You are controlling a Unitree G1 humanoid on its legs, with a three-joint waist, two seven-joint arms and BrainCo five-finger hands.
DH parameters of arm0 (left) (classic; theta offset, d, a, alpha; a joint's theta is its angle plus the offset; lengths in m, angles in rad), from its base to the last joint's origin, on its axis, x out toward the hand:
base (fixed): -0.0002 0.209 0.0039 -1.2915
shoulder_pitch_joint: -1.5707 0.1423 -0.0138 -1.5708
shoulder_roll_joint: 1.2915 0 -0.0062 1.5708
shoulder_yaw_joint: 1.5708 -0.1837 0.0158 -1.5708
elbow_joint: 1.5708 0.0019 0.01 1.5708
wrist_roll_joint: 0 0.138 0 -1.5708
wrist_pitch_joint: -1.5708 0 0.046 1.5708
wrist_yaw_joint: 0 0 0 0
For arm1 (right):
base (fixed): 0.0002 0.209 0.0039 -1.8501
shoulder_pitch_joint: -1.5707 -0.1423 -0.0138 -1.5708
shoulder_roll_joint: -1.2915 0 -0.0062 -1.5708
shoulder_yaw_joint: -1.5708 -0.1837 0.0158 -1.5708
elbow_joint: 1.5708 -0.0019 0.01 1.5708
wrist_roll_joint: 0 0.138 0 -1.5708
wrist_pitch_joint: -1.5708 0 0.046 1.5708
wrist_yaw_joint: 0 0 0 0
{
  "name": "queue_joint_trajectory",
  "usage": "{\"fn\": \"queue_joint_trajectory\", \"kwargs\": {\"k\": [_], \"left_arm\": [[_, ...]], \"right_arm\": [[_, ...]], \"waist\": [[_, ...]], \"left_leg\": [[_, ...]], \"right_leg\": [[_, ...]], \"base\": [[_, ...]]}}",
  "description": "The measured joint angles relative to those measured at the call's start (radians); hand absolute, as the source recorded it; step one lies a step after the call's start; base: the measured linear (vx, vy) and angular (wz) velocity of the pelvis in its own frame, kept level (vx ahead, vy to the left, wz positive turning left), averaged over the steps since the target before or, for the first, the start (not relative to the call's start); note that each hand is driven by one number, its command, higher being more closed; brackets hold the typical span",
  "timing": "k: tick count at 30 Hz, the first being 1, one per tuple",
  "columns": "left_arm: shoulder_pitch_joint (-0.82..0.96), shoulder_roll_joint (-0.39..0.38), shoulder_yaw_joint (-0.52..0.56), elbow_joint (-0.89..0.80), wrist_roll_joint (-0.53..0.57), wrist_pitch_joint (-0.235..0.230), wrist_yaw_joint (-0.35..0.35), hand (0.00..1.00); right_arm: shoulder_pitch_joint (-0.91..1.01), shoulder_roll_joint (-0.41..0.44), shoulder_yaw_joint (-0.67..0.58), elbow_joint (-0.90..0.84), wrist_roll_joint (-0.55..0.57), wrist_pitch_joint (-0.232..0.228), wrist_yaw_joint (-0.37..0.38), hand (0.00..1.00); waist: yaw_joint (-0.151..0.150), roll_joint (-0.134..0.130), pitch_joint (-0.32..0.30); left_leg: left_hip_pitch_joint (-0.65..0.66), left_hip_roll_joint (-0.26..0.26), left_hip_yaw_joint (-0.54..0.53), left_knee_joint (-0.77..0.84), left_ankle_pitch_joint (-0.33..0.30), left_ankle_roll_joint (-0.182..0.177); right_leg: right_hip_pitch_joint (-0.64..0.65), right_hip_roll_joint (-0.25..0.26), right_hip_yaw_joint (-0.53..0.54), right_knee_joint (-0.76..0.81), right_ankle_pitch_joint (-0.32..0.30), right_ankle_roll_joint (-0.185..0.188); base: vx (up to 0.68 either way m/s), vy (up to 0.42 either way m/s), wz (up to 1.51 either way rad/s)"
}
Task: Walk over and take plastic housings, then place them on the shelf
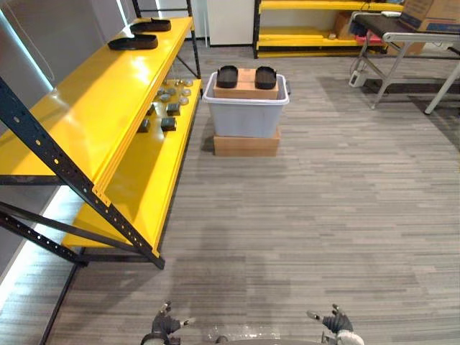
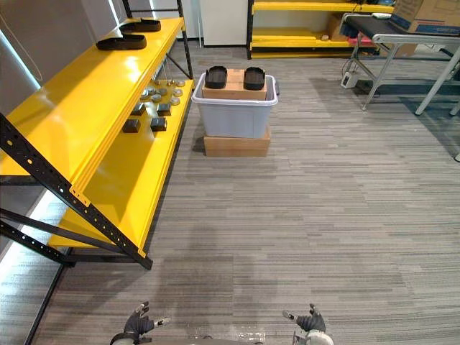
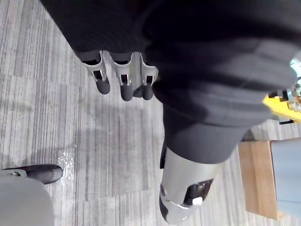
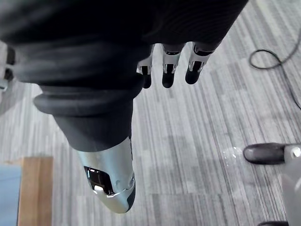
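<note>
Two black oval plastic housings (image 1: 227, 75) (image 1: 265, 76) lie side by side on a cardboard box inside a grey bin (image 1: 244, 115), a few steps ahead on the floor. Two more black housings (image 1: 133, 42) (image 1: 151, 25) rest on the top level of the yellow shelf (image 1: 86, 115) at the far left. My left hand (image 1: 164, 327) and right hand (image 1: 336, 321) hang low at the near edge, far from the bin. In the wrist views the left hand's fingers (image 3: 126, 82) and the right hand's fingers (image 4: 169, 68) are relaxed and hold nothing.
The bin stands on a flat cardboard box (image 1: 246, 145). Several small metal parts (image 1: 169, 108) lie on the shelf's lower level. A metal-legged table (image 1: 410, 36) with a cardboard box (image 1: 431, 14) stands at the back right, and another yellow rack (image 1: 309, 32) behind it. Grey carpet stretches between me and the bin.
</note>
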Motion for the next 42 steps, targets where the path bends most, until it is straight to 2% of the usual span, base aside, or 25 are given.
{"fn": "queue_joint_trajectory", "kwargs": {"k": [9, 20, 22, 23, 27, 29, 31, 32, 33, 34, 35, 37, 39, 40, 41, 42], "left_arm": [[0.017, -0.001, 0.0, -0.052, 0.01, -0.002, 0.0, 0.0], [0.034, 0.0, 0.018, -0.126, 0.005, -0.001, 0.004, 0.0], [0.016, 0.001, 0.019, -0.131, 0.004, -0.001, 0.004, 0.0], [0.003, 0.001, 0.02, -0.145, -0.009, -0.001, 0.005, 0.0], [-0.016, 0.001, 0.02, -0.166, -0.013, -0.001, 0.006, 0.0], [-0.023, 0.0, 0.02, -0.178, -0.014, -0.001, 0.008, 0.0], [-0.02, -0.001, 0.02, -0.195, -0.014, -0.001, 0.008, 0.0], [-0.019, -0.001, 0.02, -0.206, -0.015, 0.0, 0.008, 0.0], [-0.019, -0.001, 0.02, -0.206, -0.015, 0.0, 0.008, 0.0], [-0.02, 0.001, 0.02, -0.207, -0.023, 0.0, 0.008, 0.0], [-0.025, 0.007, 0.018, -0.215, -0.035, 0.001, 0.009, 0.0], [-0.039, 0.021, 0.018, -0.224, -0.045, 0.002, 0.017, 0.0], [-0.043, 0.027, 0.018, -0.224, -0.054, 0.002, 0.026, 0.0], [-0.052, 0.027, 0.018, -0.224, -0.058, 0.002, 0.028, 0.0], [-0.065, 0.025, 0.017, -0.224, -0.066, 0.001, 0.03, 0.0], [-0.072, 0.023, 0.016, -0.224, -0.068, 0.001, 0.033, 0.0]], "right_arm": [[0.012, -0.024, 0.004, -0.066, -0.009, 0.002, 0.001, 0.0], [-0.003, -0.046, 0.032, -0.066, -0.006, 0.005, 0.004, 0.0], [-0.023, -0.046, 0.031, -0.066, 0.002, 0.006, 0.004, 0.0], [-0.044, -0.047, 0.03, -0.066, 0.009, 0.006, 0.002, 0.0], [-0.084, -0.052, 0.03, -0.066, 0.015, 0.006, -0.003, 0.0], [-0.102, -0.058, 0.029, -0.066, 0.015, 0.009, -0.017, 0.0], [-0.111, -0.063, 0.027, -0.065, 0.015, 0.01, -0.017, 0.0], [-0.117, -0.063, 0.027, -0.065, 0.017, 0.011, -0.017, 0.0], [-0.119, -0.064, 0.027, -0.064, 0.023, 0.011, -0.017, 0.0], [-0.121, -0.063, 0.028, -0.064, 0.033, 0.011, -0.017, 0.0], [-0.123, -0.061, 0.03, -0.064, 0.036, 0.013, -0.017, 0.0], [-0.134, -0.059, 0.033, -0.062, 0.039, 0.022, -0.018, 0.0], [-0.156, -0.062, 0.056, -0.054, 0.044, 0.025, -0.02, 0.0], [-0.173, -0.068, 0.076, -0.054, 0.045, 0.024, -0.022, 0.0], [-0.188, -0.07, 0.079, -0.054, 0.045, 0.024, -0.026, 0.0], [-0.193, -0.07, 0.079, -0.054, 0.045, 0.023, -0.03, 0.0]], "waist": [[0.0, 0.007, 0.005], [0.0, 0.009, 0.005], [-0.001, 0.008, 0.009], [0.0, 0.008, 0.026], [0.0, 0.021, 0.041], [0.0, 0.035, 0.049], [0.002, 0.047, 0.057], [0.002, 0.051, 0.061], [0.002, 0.055, 0.064], [0.002, 0.052, 0.076], [0.001, 0.045, 0.088], [0.003, 0.032, 0.116], [0.002, 0.035, 0.127], [0.001, 0.04, 0.133], [0.002, 0.045, 0.141], [-0.001, 0.043, 0.149]], "left_leg": [[0.003, -0.001, 0.012, -0.006, 0.0, 0.0], [-0.005, 0.006, 0.055, -0.033, 0.002, 0.0], [-0.034, 0.006, 0.061, 0.0, -0.017, 0.006], [-0.059, 0.008, 0.066, 0.061, -0.051, 0.007], [-0.128, 0.012, 0.069, 0.182, -0.12, 0.017], [-0.17, 0.017, 0.071, 0.278, -0.185, 0.032], [-0.195, 0.025, 0.075, 0.343, -0.234, 0.039], [-0.21, 0.024, 0.081, 0.396, -0.27, 0.05], [-0.212, 0.022, 0.082, 0.415, -0.282, 0.057], [-0.206, 0.013, 0.084, 0.44, -0.301, 0.067], [-0.196, -0.004, 0.078, 0.454, -0.317, 0.085], [-0.159, -0.017, 0.075, 0.446, -0.329, 0.091], [-0.126, -0.009, 0.066, 0.413, -0.33, 0.089], [-0.108, 0.006, 0.064, 0.389, -0.33, 0.088], [-0.085, 0.017, 0.058, 0.354, -0.329, 0.086], [-0.067, 0.017, 0.054, 0.333, -0.327, 0.082]], "right_leg": [[-0.005, -0.003, -0.001, 0.002, -0.002, 0.001], [-0.044, 0.005, 0.031, -0.001, 0.0, -0.001], [-0.059, 0.005, 0.035, 0.0, 0.0, -0.001], [-0.06, 0.003, 0.041, 0.002, 0.0, -0.001], [-0.075, 0.001, 0.049, 0.004, -0.002, 0.002], [-0.081, 0.0, 0.049, 0.021, -0.019, 0.027], [-0.106, -0.001, 0.048, 0.088, -0.058, 0.055], [-0.149, -0.012, 0.043, 0.197, -0.111, 0.078], [-0.176, -0.021, 0.035, 0.261, -0.132, 0.098], [-0.24, -0.046, 0.01, 0.421, -0.159, 0.115], [-0.324, -0.083, -0.025, 0.597, -0.172, 0.108], [-0.374, -0.115, -0.078, 0.664, -0.206, 0.081], [-0.409, -0.106, -0.133, 0.581, -0.206, 0.073], [-0.441, -0.076, -0.149, 0.489, -0.188, 0.065], [-0.468, -0.048, -0.154, 0.365, -0.125, 0.057], [-0.477, -0.042, -0.16, 0.299, -0.083, 0.056]], "base": [[-0.04, -0.008, -0.04], [0.01, -0.008, -0.12], [0.06, 0.005, -0.1], [0.05, 0.016, -0.11], [0.03, 0.031, -0.08], [0.05, 0.084, -0.02], [0.05, 0.109, -0.08], [0.05, 0.122, -0.1], [0.08, 0.147, -0.08], [0.11, 0.152, 0.05], [0.12, 0.148, 0.09], [0.18, 0.107, 0.11], [0.22, 0.062, 0.04], [0.31, 0.007, 0.01], [0.27, 0.0, 0.03], [0.31, -0.031, 0.21]]}}
